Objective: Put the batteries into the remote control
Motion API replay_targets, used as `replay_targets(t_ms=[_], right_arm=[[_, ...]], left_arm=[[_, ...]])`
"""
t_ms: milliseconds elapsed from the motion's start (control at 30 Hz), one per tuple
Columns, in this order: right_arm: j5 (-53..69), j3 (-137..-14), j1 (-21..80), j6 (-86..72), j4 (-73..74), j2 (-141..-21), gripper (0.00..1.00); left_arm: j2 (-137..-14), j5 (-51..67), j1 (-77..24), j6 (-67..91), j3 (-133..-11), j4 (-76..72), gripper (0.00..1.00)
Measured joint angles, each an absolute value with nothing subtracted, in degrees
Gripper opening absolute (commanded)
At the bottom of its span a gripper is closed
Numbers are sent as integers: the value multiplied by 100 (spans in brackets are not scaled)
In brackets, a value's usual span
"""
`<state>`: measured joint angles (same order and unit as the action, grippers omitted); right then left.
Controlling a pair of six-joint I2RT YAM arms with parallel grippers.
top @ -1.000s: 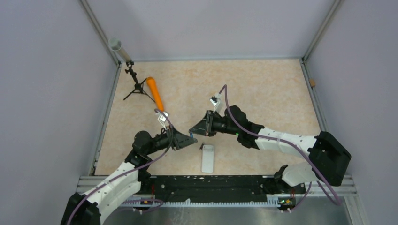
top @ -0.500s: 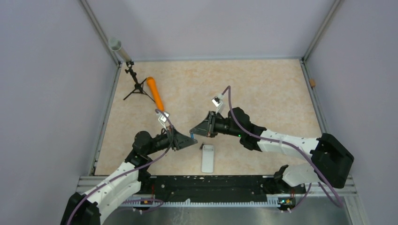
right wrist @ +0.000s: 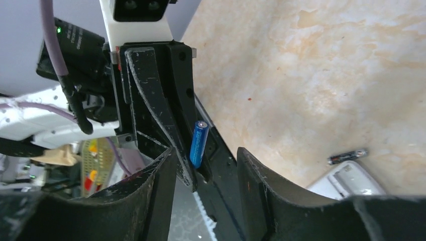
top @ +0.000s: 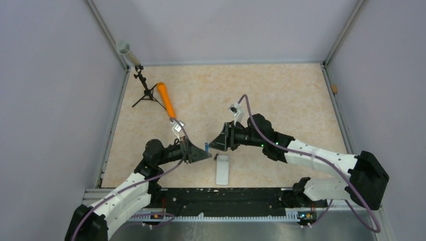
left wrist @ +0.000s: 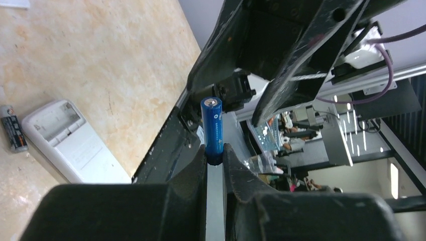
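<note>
the blue battery point(left wrist: 213, 128) is pinched at its lower end between the two fingers of the left gripper point(left wrist: 215, 156), which is clamped on it. its silver-capped end sticks out free beyond the fingertips. the pair hangs above the table point(top: 281, 95), just above the far end of the remote control point(top: 222, 169). the right gripper point(right wrist: 205, 155) faces it tip to tip with its jaws standing apart. in the right wrist view the blue battery sits in line with the gap, and neither right finger touches it.

the remote control lies flat near the table's front edge, white back up, with the battery recess showing at its far end. the dark battery point(left wrist: 12, 134) lies on its side on the table just beside that end (whether it touches the casing cannot be told).

well apart from all this, toward the far left corner, an orange cylinder point(top: 166, 100) lies slanted on the table. a small black tripod point(top: 144, 90) stands just beside its far end, and a grey tube point(top: 128, 52) leans in the corner.
</note>
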<state>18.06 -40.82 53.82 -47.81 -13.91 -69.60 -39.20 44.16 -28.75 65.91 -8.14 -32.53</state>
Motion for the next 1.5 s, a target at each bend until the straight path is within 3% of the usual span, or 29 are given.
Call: replay_targets(t_ms=[433, 733, 1100, 1500], right_arm=[[1837, -5564, 5476, -1339, 1494, -6429, 47], [1940, -5826, 6416, 1496, 2655, -6414, 47], [2104, -6237, 7137, 4091, 3465, -6431, 45], [1164, -6357, 8281, 5341, 3732, -6945, 37]], left_arm=[[-4278, 5697, -2867, 6082, -1238, -2403, 0], [-4539, 6342, -3124, 6311, -1258, -2364, 0], [-4720, 6547, -3684, 6313, -1330, -2178, 0], [-4742, 6624, -3951, 6342, -1337, -2180, 0]])
